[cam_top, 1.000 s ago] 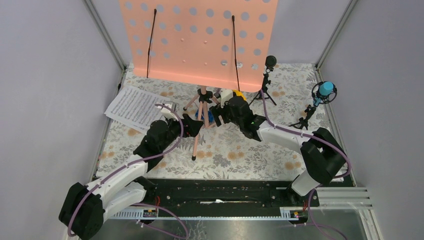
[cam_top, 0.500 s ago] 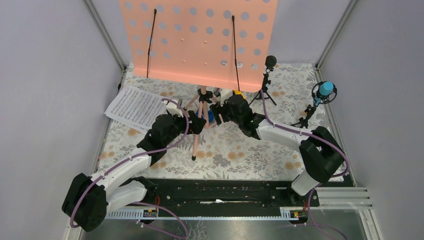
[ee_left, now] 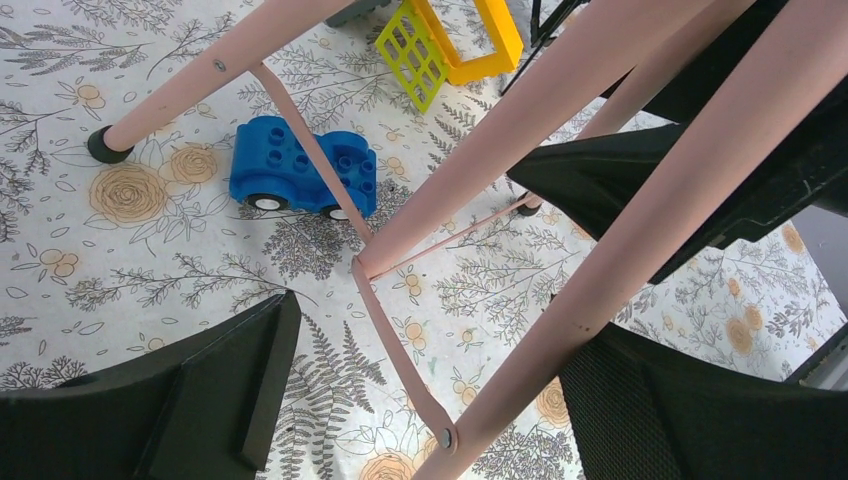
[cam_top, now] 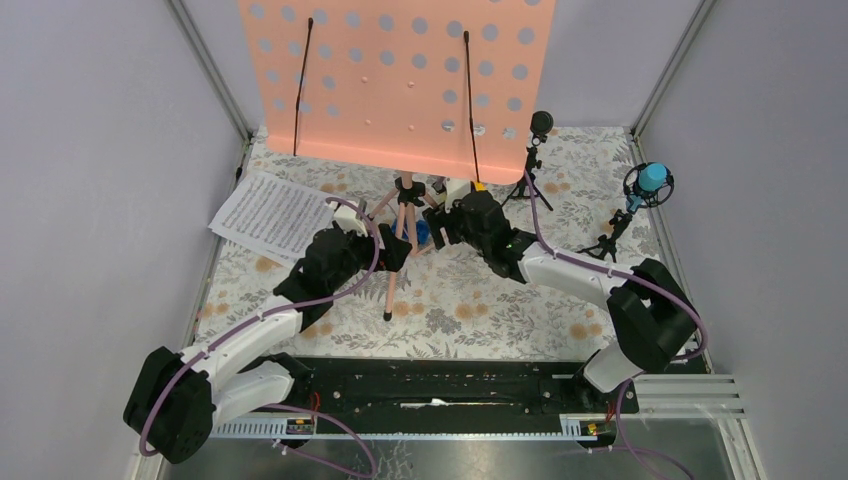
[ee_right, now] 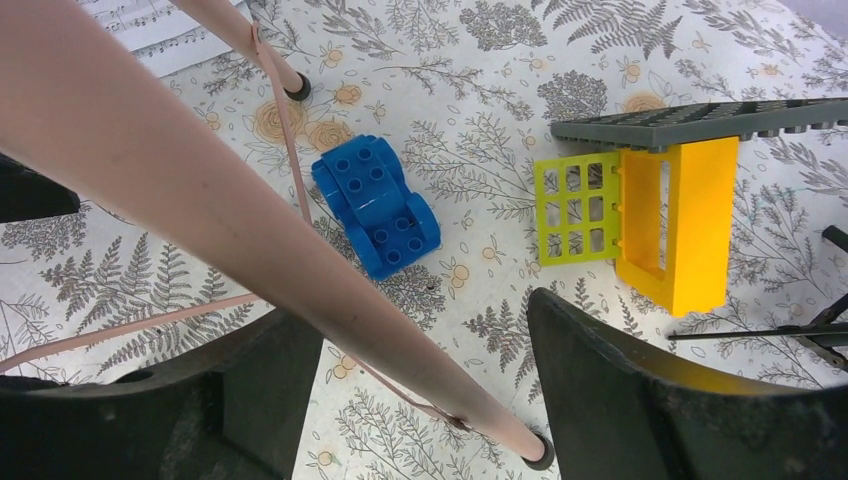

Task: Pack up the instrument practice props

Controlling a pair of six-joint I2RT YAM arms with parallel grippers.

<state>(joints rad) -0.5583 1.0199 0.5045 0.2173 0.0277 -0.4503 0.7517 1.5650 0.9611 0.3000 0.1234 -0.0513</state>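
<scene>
The pink music stand (cam_top: 400, 80) stands at the back on tripod legs (cam_top: 398, 225). White sheet-music pages (cam_top: 270, 215) lie at the left. The black mic (cam_top: 540, 125) and blue mic (cam_top: 652, 180) stand on small tripods at the right. My left gripper (cam_top: 393, 250) is open, its jaws on either side of the front leg (ee_left: 600, 270) without gripping it. My right gripper (cam_top: 440, 228) is open too, with the right leg (ee_right: 300, 240) between its jaws. The left wrist view shows the left gripper (ee_left: 430, 400), and the right wrist view the right gripper (ee_right: 425, 390).
A small blue toy car (ee_right: 378, 205) sits under the stand between the legs, also in the left wrist view (ee_left: 300, 170). A yellow-green grille block (ee_right: 575, 208), a yellow block (ee_right: 680, 225) and a grey plate (ee_right: 700, 120) lie just behind. Grey walls enclose the floral mat (cam_top: 480, 310).
My left gripper has shifted only slightly, still at the stand's front leg. The right gripper has shifted slightly. The stand and mics have not moved.
</scene>
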